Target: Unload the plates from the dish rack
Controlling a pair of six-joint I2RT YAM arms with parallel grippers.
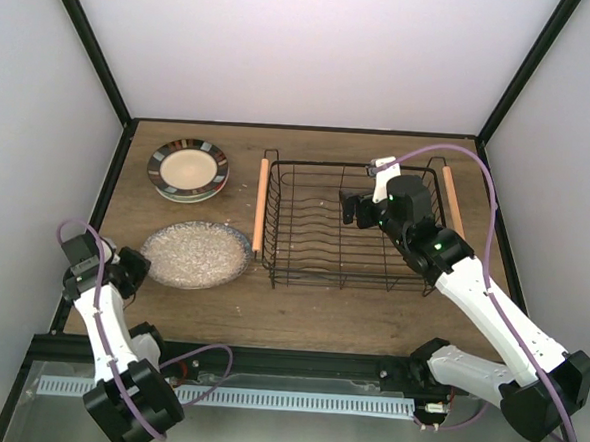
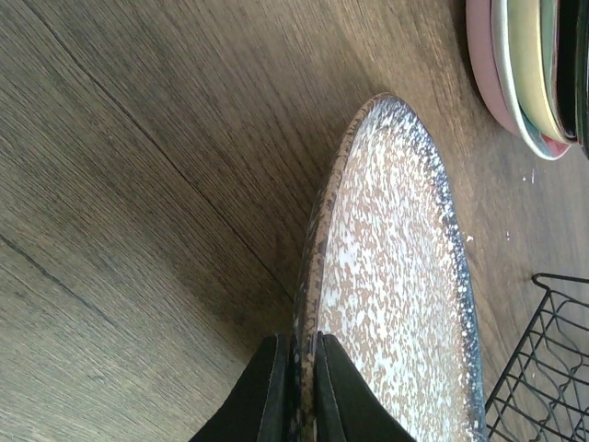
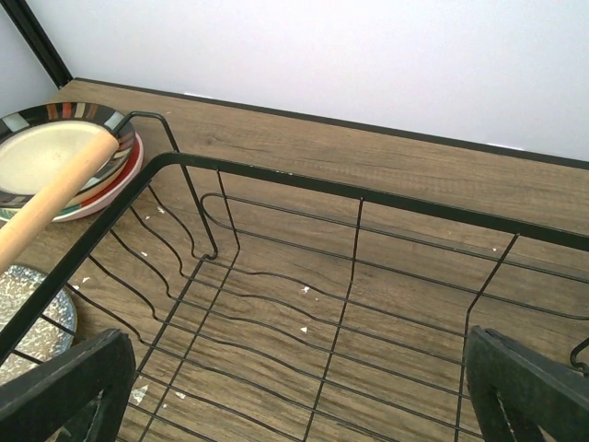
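Observation:
The black wire dish rack (image 1: pixel 350 224) stands right of centre and holds no plates; its bare wire floor shows in the right wrist view (image 3: pixel 304 313). The large speckled plate (image 1: pixel 195 255) is tilted, its left side raised off the table, left of the rack. My left gripper (image 1: pixel 135 271) is shut on that plate's near-left rim; in the left wrist view both fingers (image 2: pixel 345 391) pinch the speckled plate's rim (image 2: pixel 396 276). The smaller plates sit stacked (image 1: pixel 188 169) at the back left, the cream one with the striped rim on top. My right gripper (image 1: pixel 351 209) hovers open and empty above the rack.
The rack's wooden handles (image 1: pixel 261 204) run along its left and right sides. The plate stack also shows in the left wrist view (image 2: pixel 520 74) and the right wrist view (image 3: pixel 55 157). Dark frame posts and white walls enclose the table.

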